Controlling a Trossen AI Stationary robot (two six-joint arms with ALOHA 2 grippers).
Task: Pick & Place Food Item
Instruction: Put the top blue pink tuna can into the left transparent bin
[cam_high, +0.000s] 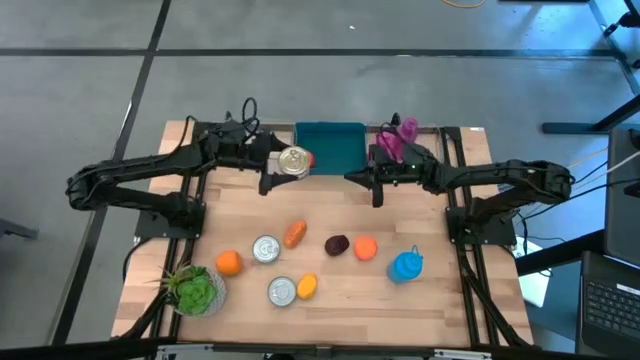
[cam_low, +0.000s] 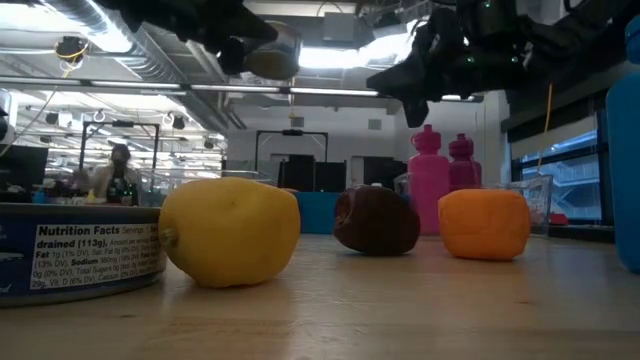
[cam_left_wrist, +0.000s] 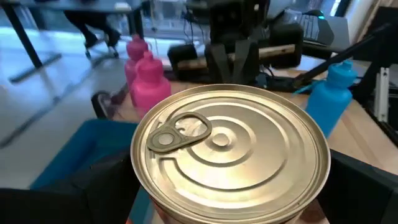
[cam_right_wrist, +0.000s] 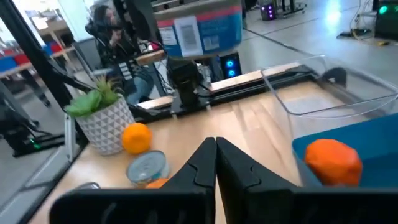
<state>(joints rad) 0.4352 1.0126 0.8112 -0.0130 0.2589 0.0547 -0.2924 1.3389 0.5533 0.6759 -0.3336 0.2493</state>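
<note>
My left gripper (cam_high: 283, 164) is spread wide around a silver tin can (cam_high: 294, 161) with a pull-tab lid (cam_left_wrist: 230, 149). It holds the can in the air by the left edge of the teal bin (cam_high: 335, 150). The low view shows the can (cam_low: 270, 55) high above the table. An orange fruit (cam_right_wrist: 334, 160) lies inside the bin. My right gripper (cam_high: 377, 188) hangs shut over the table just right of the bin; its fingers (cam_right_wrist: 216, 155) meet and hold nothing. Two more cans (cam_high: 266, 249) (cam_high: 282, 291) stand on the table. My left gripper pinches the can by its side wall (cam_left_wrist: 148, 190), one dark finger (cam_left_wrist: 93, 186) on each side. It comes from the table's left, slanting down. The can is lifted clear and sits upright with the lid facing up.
Loose on the near half of the table are an orange (cam_high: 229, 262), a carrot-like piece (cam_high: 294, 234), a dark plum (cam_high: 337, 245), an orange fruit (cam_high: 365, 247), a lemon (cam_high: 306, 286), a blue bottle (cam_high: 405, 266) and a potted plant (cam_high: 195, 290). Pink bottles (cam_high: 402, 135) stand right of the bin.
</note>
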